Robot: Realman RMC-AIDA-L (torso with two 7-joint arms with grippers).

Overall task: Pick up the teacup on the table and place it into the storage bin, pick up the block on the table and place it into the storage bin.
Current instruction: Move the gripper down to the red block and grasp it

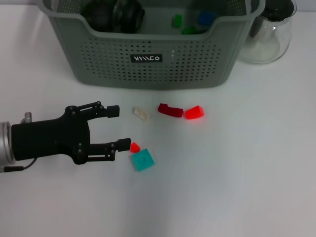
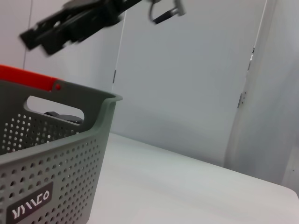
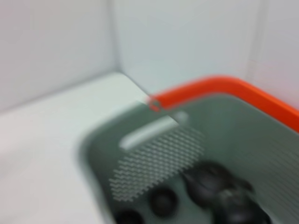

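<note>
Five blocks (image 1: 171, 110) on table (image 1: 237, 173), one storage bin (image 1: 153, 64), left gripper (image 1: 120, 127) jaws released.

White logo label (image 1: 146, 58), letters unclear

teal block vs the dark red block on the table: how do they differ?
Colour: the teal block is turquoise, the dark red block maroon.
Shape: the teal block shows a broad, squarish flat face; the dark red block is narrower and elongated.
Position: the teal block lies just off the open left gripper, beside a small red block; the dark red block lies nearer the storage bin.
Both rest loose on the white table.
</note>
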